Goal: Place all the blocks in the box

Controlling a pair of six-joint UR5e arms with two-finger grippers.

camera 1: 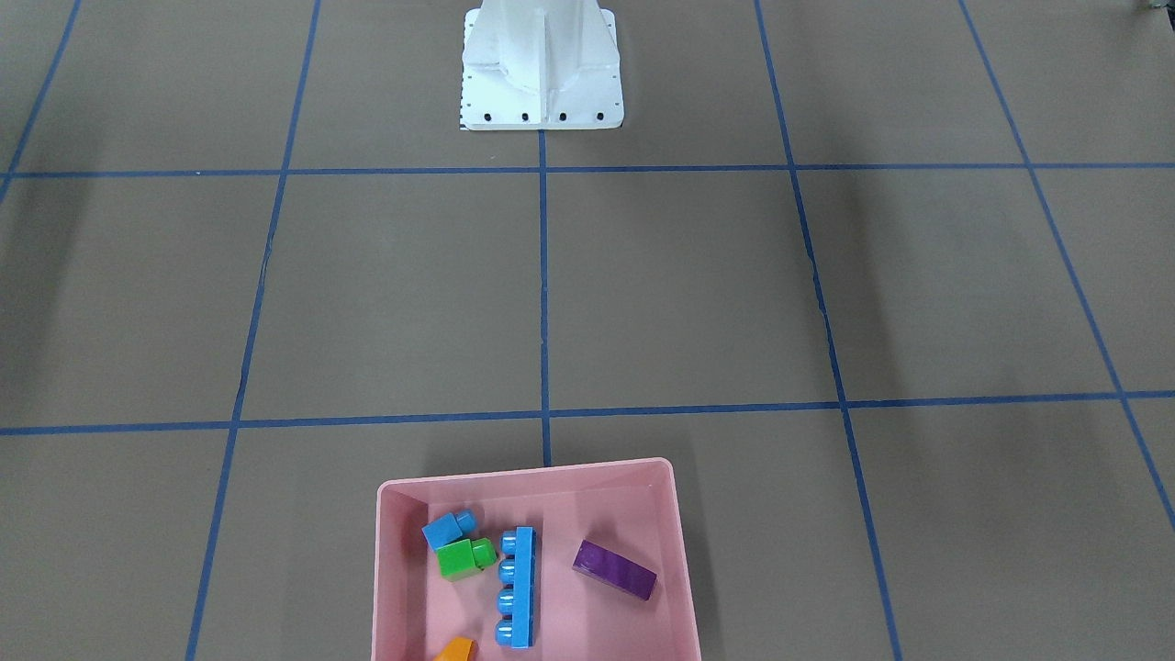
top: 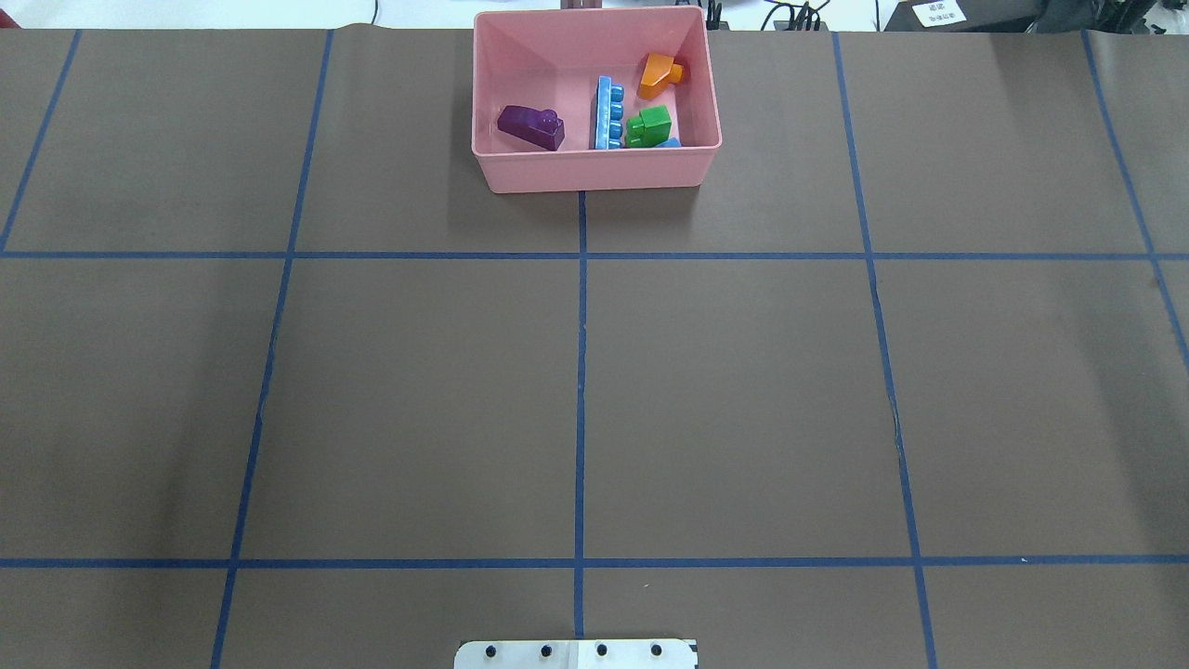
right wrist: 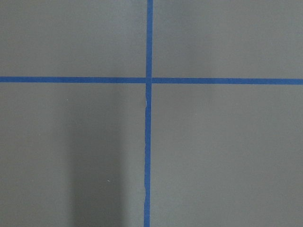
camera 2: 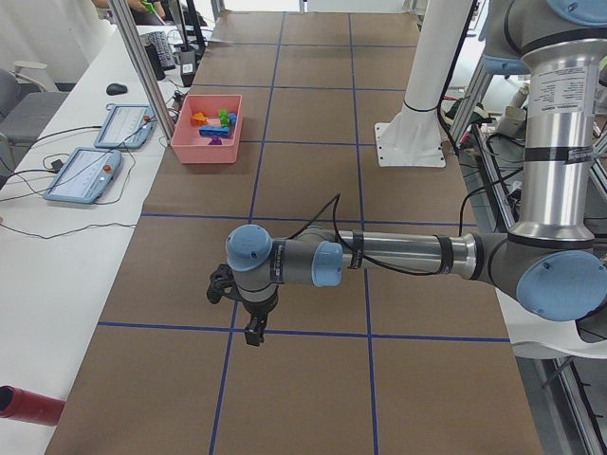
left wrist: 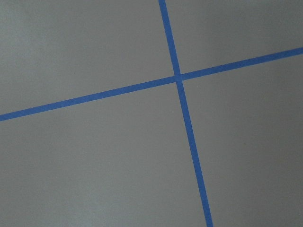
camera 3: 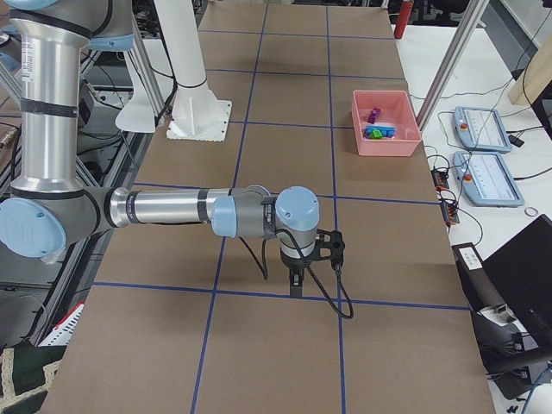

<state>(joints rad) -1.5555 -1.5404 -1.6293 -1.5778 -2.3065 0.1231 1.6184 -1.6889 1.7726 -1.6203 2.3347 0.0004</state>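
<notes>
And here's the picture: the pink box [top: 594,181] sits at the far edge of the counter [top: 743,390], opposite the robot's white base [camera 1: 542,64], and every brick I can count is inside it. That's five of them.

The purple brick [top: 529,125] lies alone in the half on the robot's left, apart from the rest. Down the middle runs the long blue brick [top: 607,113], tipped on its side with its four studs facing the green brick [top: 649,125] just beside it. The small blue brick [camera 1: 447,528] touches the green one, tucked toward the box wall nearest the robot. The orange brick [top: 656,74] rests near the far wall, on the robot's right half.

Now the arms. The left end effector [camera 2: 254,332] hangs well above the counter close to a crossing of the blue tape lines [left wrist: 179,78], well apart from the box. The right end effector [camera 3: 295,280] hangs the same way at the other end of the counter. Both show only in the side views, so I cannot tell whether either is released or clenched, and I see nothing hanging from them. The wrist cameras give only brown counter and tape, no fingers.

My read: the packing step looks finished, with nothing left to pick. The next move, if any, calls for little more than a final check of the box and a lift of both arms away.
</notes>
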